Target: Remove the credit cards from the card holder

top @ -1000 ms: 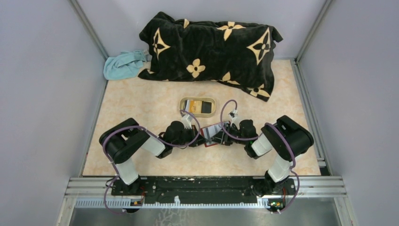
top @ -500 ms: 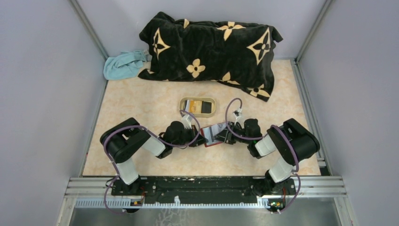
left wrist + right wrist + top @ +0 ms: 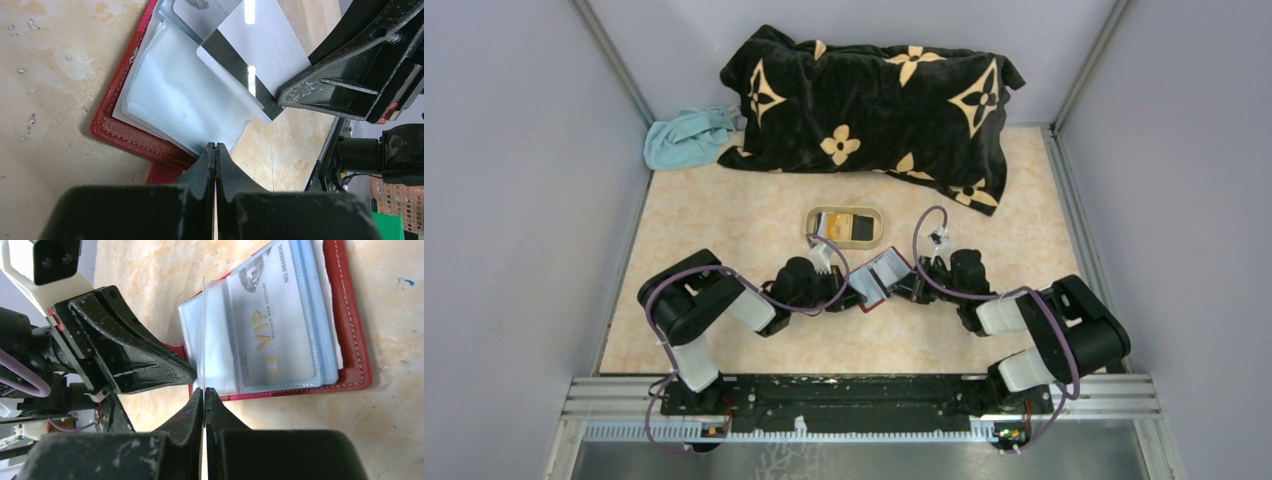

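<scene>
The dark red card holder (image 3: 870, 296) lies open on the table between both arms, its clear sleeves (image 3: 185, 95) facing up. My left gripper (image 3: 215, 146) is shut on the near edge of the card holder's sleeves. My right gripper (image 3: 205, 389) is shut on a white credit card with a black stripe (image 3: 270, 50), seen edge-on in the right wrist view (image 3: 204, 330) above the sleeves. I cannot tell whether its far end is still in a pocket. A pale VIP card (image 3: 270, 325) sits inside a sleeve. More credit cards (image 3: 844, 226) lie in the beige tray (image 3: 876, 228).
A black pillow with yellow flowers (image 3: 874, 100) fills the back of the table, with a light blue cloth (image 3: 686, 138) at its left. Grey walls close in both sides. The beige tray is just beyond the two grippers.
My right gripper has shut on the white card and its arm has swung out to the right. The card holder's right side has shifted and tilted. The left arm stays put.
</scene>
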Controlling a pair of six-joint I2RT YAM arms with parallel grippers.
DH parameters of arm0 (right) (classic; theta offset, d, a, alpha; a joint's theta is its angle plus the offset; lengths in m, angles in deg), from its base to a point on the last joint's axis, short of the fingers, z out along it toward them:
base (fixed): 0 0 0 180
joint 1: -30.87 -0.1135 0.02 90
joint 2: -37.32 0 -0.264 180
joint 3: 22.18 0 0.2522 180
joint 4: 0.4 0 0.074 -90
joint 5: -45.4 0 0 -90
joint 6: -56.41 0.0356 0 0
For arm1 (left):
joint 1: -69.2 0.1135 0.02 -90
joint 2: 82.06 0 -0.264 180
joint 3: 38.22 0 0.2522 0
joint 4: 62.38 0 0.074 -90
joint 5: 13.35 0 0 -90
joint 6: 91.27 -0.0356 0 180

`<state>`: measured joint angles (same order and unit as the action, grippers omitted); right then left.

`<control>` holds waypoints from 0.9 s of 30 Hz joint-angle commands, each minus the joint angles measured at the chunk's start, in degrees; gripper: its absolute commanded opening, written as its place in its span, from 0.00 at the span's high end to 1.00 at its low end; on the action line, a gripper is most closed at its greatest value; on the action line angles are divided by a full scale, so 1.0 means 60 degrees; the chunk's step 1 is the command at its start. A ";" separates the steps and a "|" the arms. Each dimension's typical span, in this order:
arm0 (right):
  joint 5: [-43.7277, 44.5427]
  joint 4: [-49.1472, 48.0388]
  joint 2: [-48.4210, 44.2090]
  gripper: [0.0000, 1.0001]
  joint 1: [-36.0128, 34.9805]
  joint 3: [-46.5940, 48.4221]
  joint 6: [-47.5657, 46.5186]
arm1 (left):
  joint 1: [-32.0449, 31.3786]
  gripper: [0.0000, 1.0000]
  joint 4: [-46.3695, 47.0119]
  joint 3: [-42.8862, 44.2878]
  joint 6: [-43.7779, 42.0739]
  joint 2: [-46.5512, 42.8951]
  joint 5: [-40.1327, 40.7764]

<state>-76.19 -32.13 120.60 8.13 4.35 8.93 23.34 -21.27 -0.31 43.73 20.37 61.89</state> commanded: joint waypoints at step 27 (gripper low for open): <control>0.3068 0.3640 -0.0375 1.00 -0.0550 0.4256 -0.1095 | 0.0024 0.42 -0.1950 -0.1668 -0.0560 -0.5414 0.1486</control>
<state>-64.92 -9.66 112.23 7.54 21.20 1.52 23.34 -28.52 -8.16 42.11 -4.94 64.03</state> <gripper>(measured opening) 0.009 0.586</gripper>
